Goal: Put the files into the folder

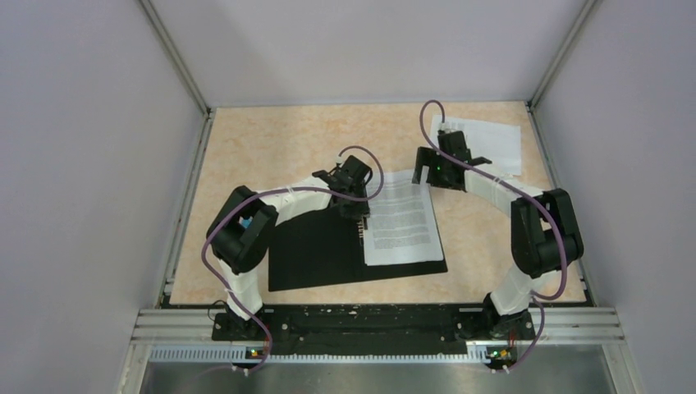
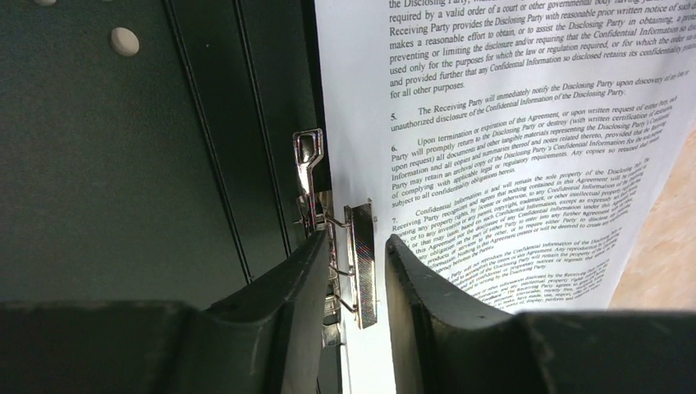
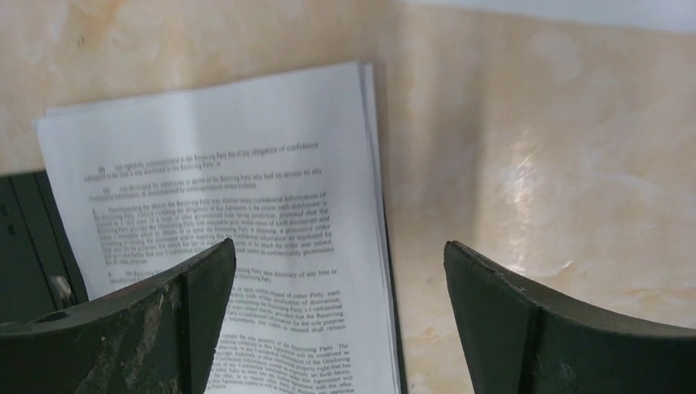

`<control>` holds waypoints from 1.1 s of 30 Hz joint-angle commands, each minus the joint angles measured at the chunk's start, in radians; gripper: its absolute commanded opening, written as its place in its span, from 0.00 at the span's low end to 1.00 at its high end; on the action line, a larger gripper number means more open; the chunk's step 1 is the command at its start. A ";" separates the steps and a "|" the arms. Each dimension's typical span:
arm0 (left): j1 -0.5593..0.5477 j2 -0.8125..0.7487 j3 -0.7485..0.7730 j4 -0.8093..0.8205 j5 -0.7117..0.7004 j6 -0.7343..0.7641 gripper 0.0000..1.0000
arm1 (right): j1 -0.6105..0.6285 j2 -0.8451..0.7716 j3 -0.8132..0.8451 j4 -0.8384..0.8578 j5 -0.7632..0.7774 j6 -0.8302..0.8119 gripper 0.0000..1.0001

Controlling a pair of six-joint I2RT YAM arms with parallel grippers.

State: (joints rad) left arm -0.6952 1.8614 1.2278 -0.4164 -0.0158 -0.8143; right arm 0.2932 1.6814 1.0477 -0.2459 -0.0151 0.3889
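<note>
**Top external view**
- Folder (image 1: 320, 254): lies open on the surface (image 1: 271, 139) in front of the arms, black inside facing up.
- Files (image 1: 400, 217): a white stack on the folder's right half, with its far edge past the folder's far edge.
- Loose sheet (image 1: 496, 141): at the far right of the surface, well apart from the folder and partly behind the right arm.
- Left fingers (image 1: 362, 217): down at the folder's spine, at the left edge of the files.
- Right fingers (image 1: 420, 168): near the far edge of the files.

**Left wrist view**
- Left fingers (image 2: 279, 295): part-way open, one on each side of the metal clip (image 2: 361, 263). A gap shows on the paper side, so nothing looks firmly held.
- Clip: its plate sits over the left margin of the files (image 2: 509, 148). Whether it presses them down cannot be told.

**Right wrist view**
- Right fingers (image 3: 189, 312): spread wide, holding nothing, above a corner of the files (image 3: 246, 238).
- Stack edges: slightly fanned.

**Hazards, as judged**
- The fanned, floppy sheets could be clamped crooked or creased if the clip closes on them.
- A finger brushing the margin could drag the top sheet out from under the clip.
- A pull on the clip could shift the whole folder.
- The loose sheet is outside the folder, so the job looks unfinished.
</note>
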 commanded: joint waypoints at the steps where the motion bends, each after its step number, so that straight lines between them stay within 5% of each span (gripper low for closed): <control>1: 0.003 -0.075 0.055 -0.037 -0.002 0.058 0.39 | -0.006 0.022 0.170 -0.042 0.230 -0.024 0.93; 11: 0.016 -0.152 0.099 -0.058 0.075 0.125 0.45 | -0.011 0.377 0.605 -0.205 0.469 -0.124 0.83; 20: 0.087 -0.198 0.069 -0.042 0.146 0.154 0.45 | -0.055 0.670 0.924 -0.321 0.486 -0.140 0.94; 26: 0.122 -0.196 0.056 -0.022 0.183 0.156 0.45 | -0.084 0.699 0.862 -0.328 0.398 -0.096 0.89; 33: 0.127 -0.165 0.074 -0.009 0.219 0.146 0.44 | -0.122 0.595 0.638 -0.282 0.286 -0.029 0.62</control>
State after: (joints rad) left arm -0.5694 1.7100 1.2934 -0.4664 0.1654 -0.6769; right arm 0.2108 2.3043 1.8172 -0.4263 0.3435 0.3325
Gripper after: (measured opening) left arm 0.444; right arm 0.679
